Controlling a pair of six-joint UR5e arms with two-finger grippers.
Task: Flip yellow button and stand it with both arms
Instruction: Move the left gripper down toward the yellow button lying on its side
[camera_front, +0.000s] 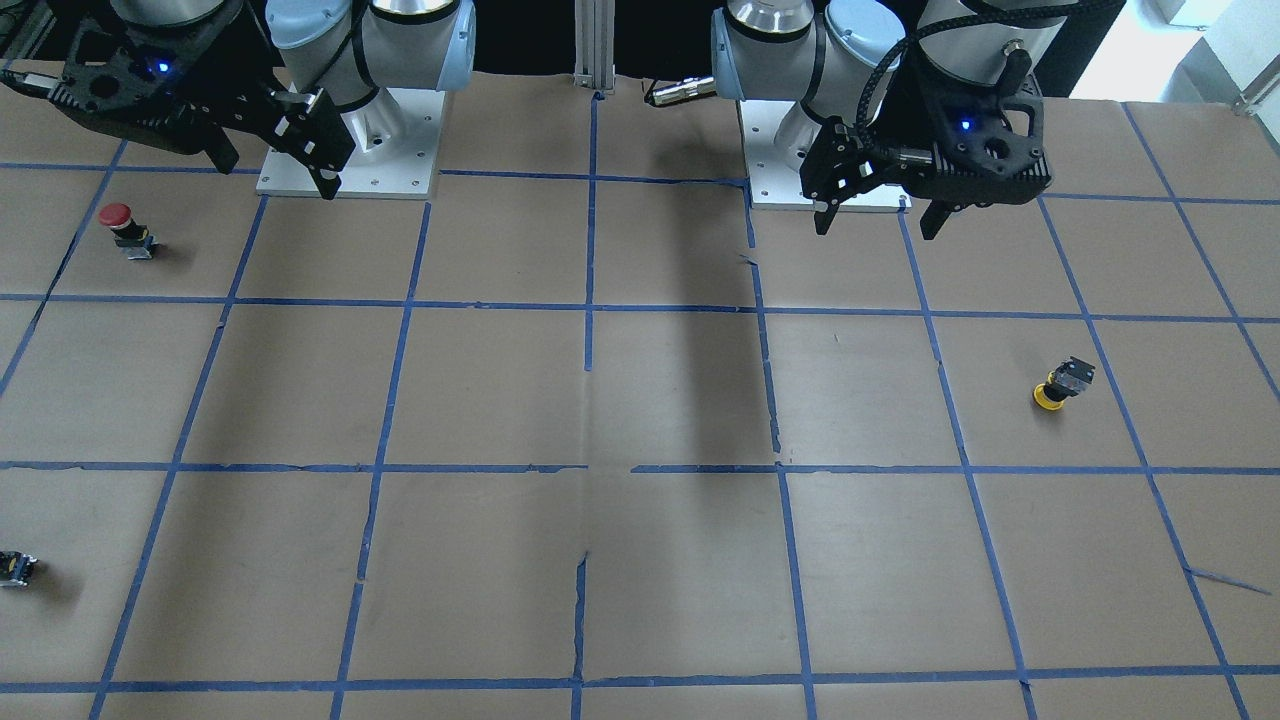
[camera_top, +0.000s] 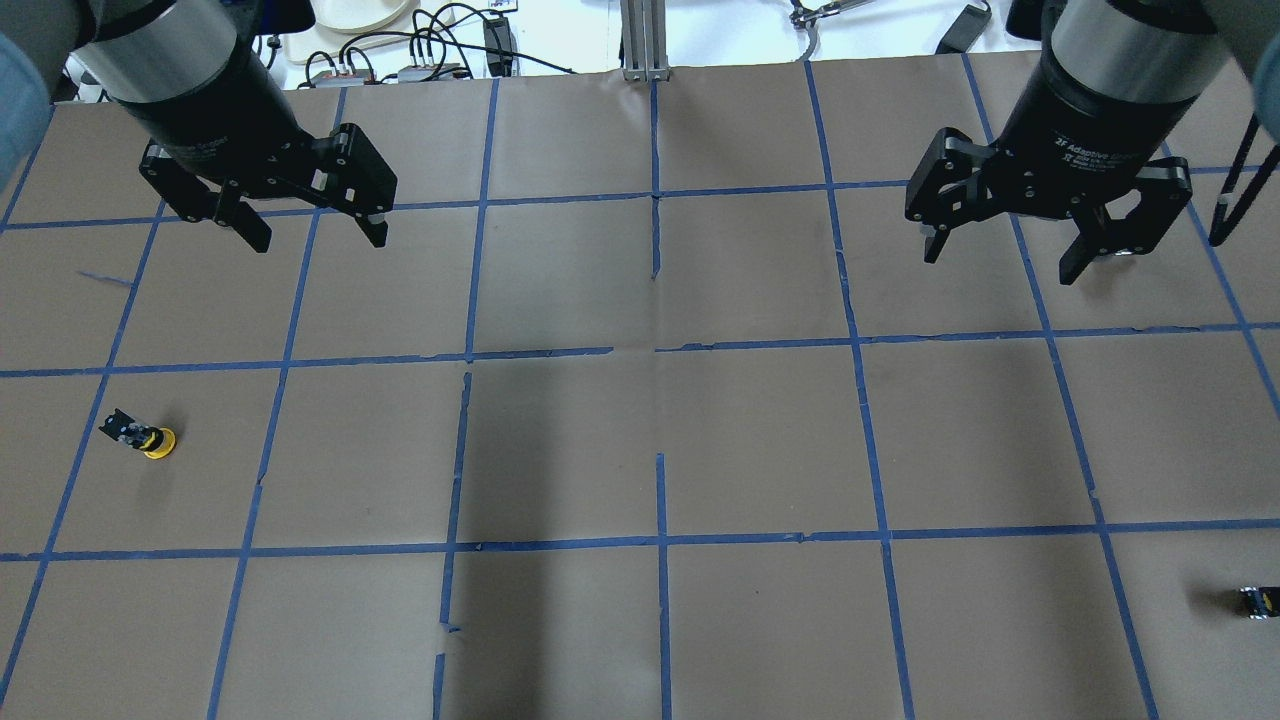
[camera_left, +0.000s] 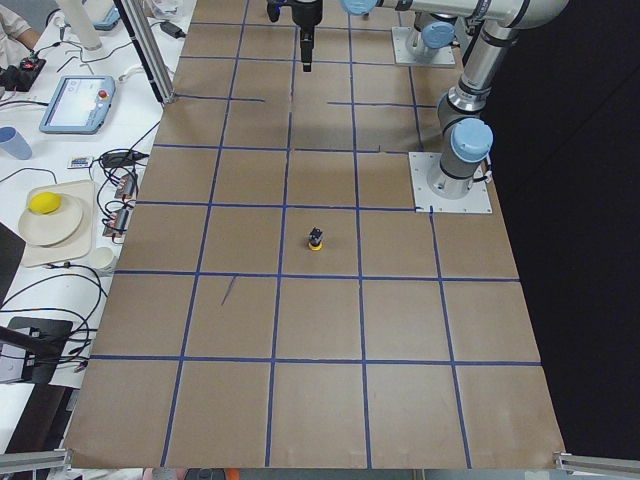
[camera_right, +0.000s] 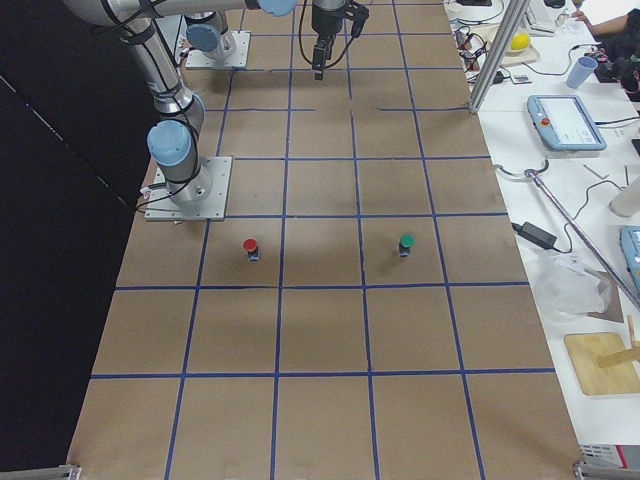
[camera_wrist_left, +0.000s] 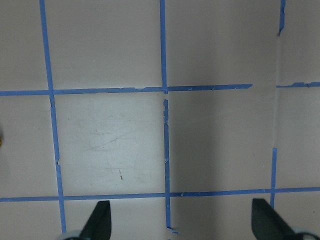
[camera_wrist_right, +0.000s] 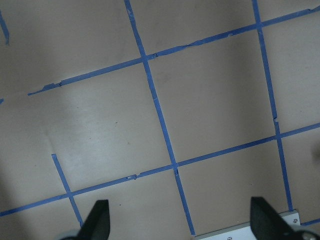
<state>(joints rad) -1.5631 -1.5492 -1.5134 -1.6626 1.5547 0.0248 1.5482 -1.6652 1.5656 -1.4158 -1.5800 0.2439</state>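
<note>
Resting cap-down, small yellow-capped black-bodied push-button (camera_front: 1062, 383) sits well apart from left jaws, amid bare brown paper tabletop (camera_front: 680, 400); left jaws and right jaws spread apart.

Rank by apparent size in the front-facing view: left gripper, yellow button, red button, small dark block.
1. left gripper, largest, though raised nearer the camera.
2. yellow button and red button: look alike, unranked.
3. small dark block, smallest.

Bench (camera_top: 760, 440) was covered in brown paper with a blue tape (camera_top: 660, 540) grid | aluminium post (camera_top: 645, 40) stood mid far edge | white table (camera_left: 60, 150) ran along that edge, carrying cables (camera_top: 450, 30), pendant (camera_left: 78, 104), plate (camera_left: 50, 222), cup (camera_left: 12, 142) | soft shadows lay mid-bench
</note>
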